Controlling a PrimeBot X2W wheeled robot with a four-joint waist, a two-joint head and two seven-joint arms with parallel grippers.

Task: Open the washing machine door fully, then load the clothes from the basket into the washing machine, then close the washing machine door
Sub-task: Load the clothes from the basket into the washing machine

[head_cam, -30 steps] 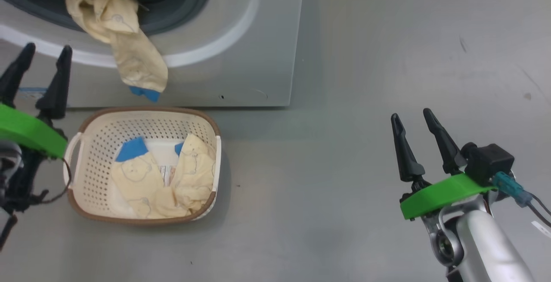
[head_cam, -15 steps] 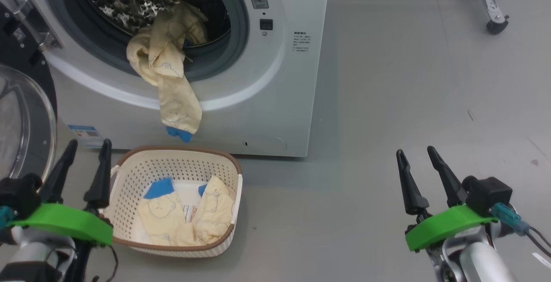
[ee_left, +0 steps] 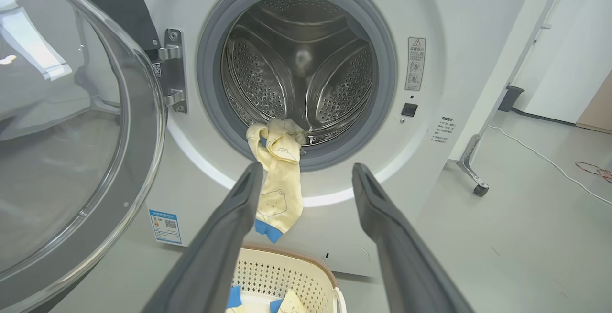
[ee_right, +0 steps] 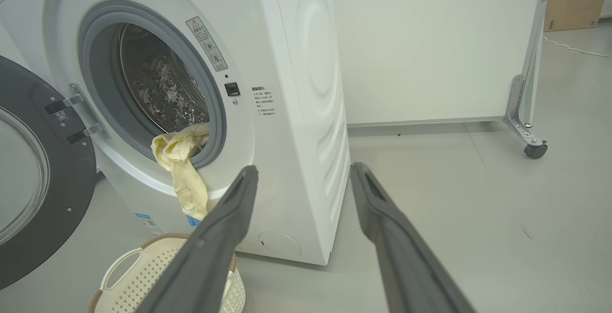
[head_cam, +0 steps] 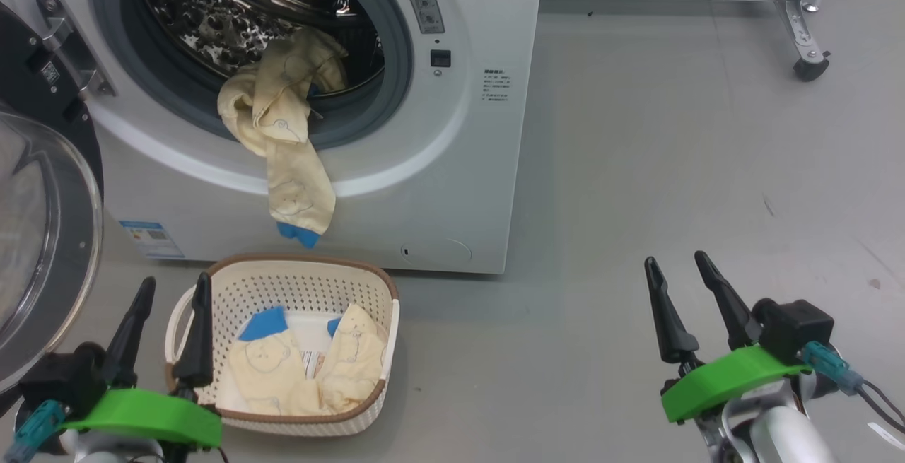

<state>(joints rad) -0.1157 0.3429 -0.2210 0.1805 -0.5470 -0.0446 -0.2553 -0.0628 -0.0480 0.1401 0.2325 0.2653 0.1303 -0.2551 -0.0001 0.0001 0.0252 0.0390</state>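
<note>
**Head view, read from left to right.** At the left edge of the frame the washing machine door [head_cam: 39, 237] stands swung open on its metal hinge [head_cam: 71, 46], with the clear glass bowl turned toward the camera.

In the lower left corner the left gripper [head_cam: 175, 280] points up the frame, jaws spread wide and empty. One finger overlaps the left side of the basket [head_cam: 304, 292]; contact cannot be judged.

The basket sits on the grey floor [head_cam: 636, 152] at lower centre-left, near the foot of the washing machine [head_cam: 452, 166]. In it lie the clothes [head_cam: 283, 371], cream-yellow fabric with blue patches.

Above, a hanging garment [head_cam: 290, 159] of the same fabric drapes over the grey gasket [head_cam: 396, 60]. Its upper part lies in the mouth of the steel drum [head_cam: 233, 3]. Its blue-tipped end dangles down the white front, above the basket's rear rim and apart from it. A blue sticker [head_cam: 152, 239] marks the lower left of the front panel.

In the lower right corner the right gripper [head_cam: 674, 258] hangs over bare floor, jaws likewise wide and empty, well apart from basket and machine. A castor [head_cam: 806, 68] appears at upper right.
</note>
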